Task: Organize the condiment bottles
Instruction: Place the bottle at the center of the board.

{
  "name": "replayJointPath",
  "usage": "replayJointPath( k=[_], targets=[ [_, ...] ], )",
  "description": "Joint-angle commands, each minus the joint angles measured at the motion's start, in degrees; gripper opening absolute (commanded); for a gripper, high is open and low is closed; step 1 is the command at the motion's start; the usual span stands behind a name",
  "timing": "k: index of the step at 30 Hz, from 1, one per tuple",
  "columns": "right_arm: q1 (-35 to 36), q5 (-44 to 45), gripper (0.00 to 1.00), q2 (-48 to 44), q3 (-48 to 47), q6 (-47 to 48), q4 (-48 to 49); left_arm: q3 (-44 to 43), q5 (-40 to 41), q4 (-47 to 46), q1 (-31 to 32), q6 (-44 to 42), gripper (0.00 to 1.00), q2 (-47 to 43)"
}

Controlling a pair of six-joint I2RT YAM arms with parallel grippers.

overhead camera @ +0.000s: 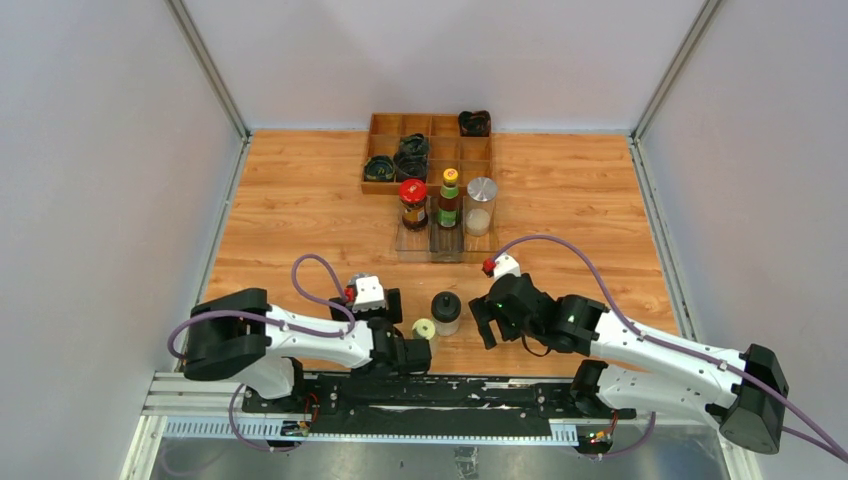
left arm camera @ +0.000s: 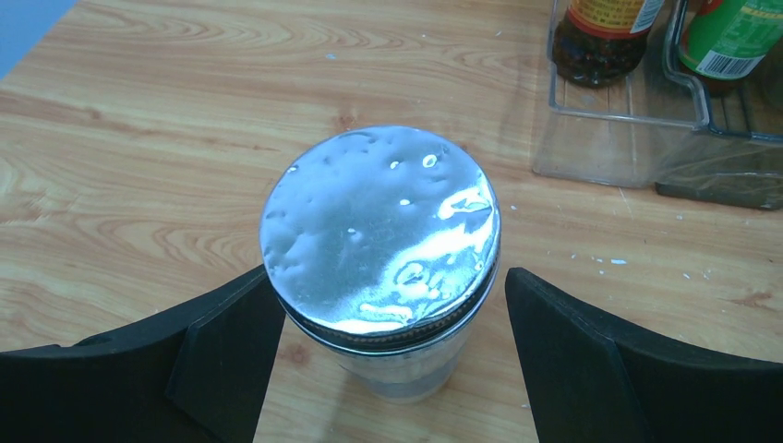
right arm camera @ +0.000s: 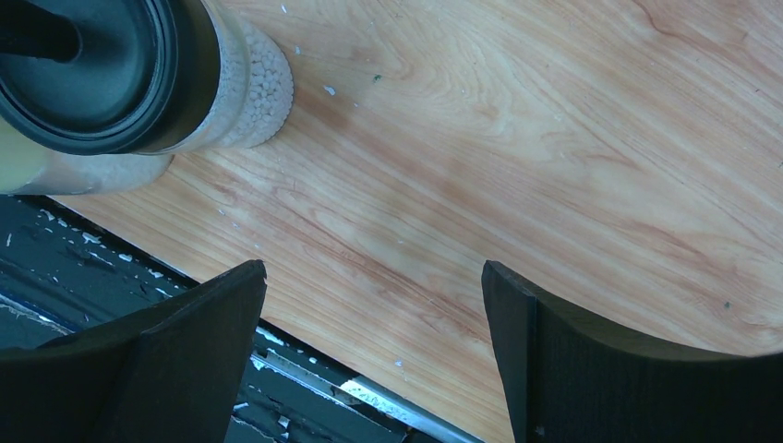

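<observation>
A silver-capped glass jar (left arm camera: 380, 226) stands on the wood table between my left gripper's (left arm camera: 388, 277) open fingers. The left finger is close beside the lid and so is the right finger (left arm camera: 554, 332). In the top view my left gripper (overhead camera: 372, 298) mostly hides this jar. A black domed-cap jar (overhead camera: 446, 312) and a pale yellow-capped jar (overhead camera: 423, 328) stand near the front edge. My right gripper (overhead camera: 487, 325) is open and empty just right of them; in its wrist view (right arm camera: 374, 268) the black cap (right arm camera: 83, 74) is at top left. A red-capped jar (overhead camera: 413, 203), a yellow-green-capped bottle (overhead camera: 449, 198) and a silver-capped jar (overhead camera: 481, 205) stand in the clear tray (overhead camera: 445, 250).
A wooden compartment box (overhead camera: 385, 125) with dark coiled bundles (overhead camera: 410, 155) sits behind the tray. The tray's near corner (left arm camera: 591, 157) lies right of and beyond the left gripper. The table's front edge and metal rail (right arm camera: 305, 369) lie under the right gripper. Walls enclose the table.
</observation>
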State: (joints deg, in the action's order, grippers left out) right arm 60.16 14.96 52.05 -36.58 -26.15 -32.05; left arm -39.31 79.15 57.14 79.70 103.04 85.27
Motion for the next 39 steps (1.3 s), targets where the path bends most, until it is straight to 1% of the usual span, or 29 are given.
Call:
replayJointPath(
  k=[1, 6, 8, 11, 15, 18, 21, 23, 25, 28, 32, 34, 39],
  targets=[
    [0.88, 0.08, 0.93, -0.19, 0.84, -0.71, 0.19, -1.58, 1.82, -0.01, 0.54, -4.87, 0.92, -3.26],
    [1.01, 0.0, 0.93, -0.67, 1.78, -1.19, 0.68, -5.45, 2.11, -0.01, 0.54, -12.32, 0.92, -5.58],
    [1.1, -0.02, 0.93, -1.03, 2.3, -1.46, 0.97, -7.53, 1.7, 0.07, 0.54, -16.83, 0.92, -6.9],
    [1.1, -0.16, 0.93, -1.5, 3.1, -1.79, 1.49, -11.95, 0.47, 0.05, 0.55, -26.41, 0.93, -9.6],
    [1.18, -0.45, 0.93, -1.3, 3.85, -2.21, 2.51, -18.49, -1.81, 0.13, 0.54, -37.31, 1.0, -13.8],
    [1.27, -0.61, 0.93, -1.3, 4.14, -2.41, 3.23, -22.24, -3.65, 0.2, 0.54, -42.35, 1.0, -18.39],
    [1.36, -0.7, 0.93, -1.31, 4.48, -2.58, 3.71, -24.02, -6.16, 0.12, -0.16, -44.42, 1.0, -22.56],
    [1.45, -0.81, 0.93, -1.51, 4.7, -2.68, 3.89, -25.31, -10.07, 0.05, -2.07, -46.58, 1.0, -24.19],
    [1.54, -0.87, 0.93, -1.8, 4.95, -2.76, 4.14, -28.19, -15.07, 0.16, -4.73, -51.09, 1.0, -24.34],
    [1.54, -1.18, 0.93, -1.91, 5.49, -3.04, 4.72, -32.58, -23.73, 1.44, -9.02, -58.53, 1.0, -22.43],
    [1.71, -1.56, 0.93, -1.66, 5.73, -3.2, 5.41, -36.53, -31.02, 3.38, -13.12, -64.72, 1.0, -20.1],
    [1.72, -1.54, 0.93, -1.72, 5.72, -3.13, 5.42, -37.69, -36.28, 3.32, -16.78, -68.16, 1.0, -19.93],
    [1.71, -1.13, 0.93, -2.92, 6.24, -3.03, 4.99, -40.13, -54.08, 3.36, -28.33, -77.16, 1.0, -20.57]
  ],
)
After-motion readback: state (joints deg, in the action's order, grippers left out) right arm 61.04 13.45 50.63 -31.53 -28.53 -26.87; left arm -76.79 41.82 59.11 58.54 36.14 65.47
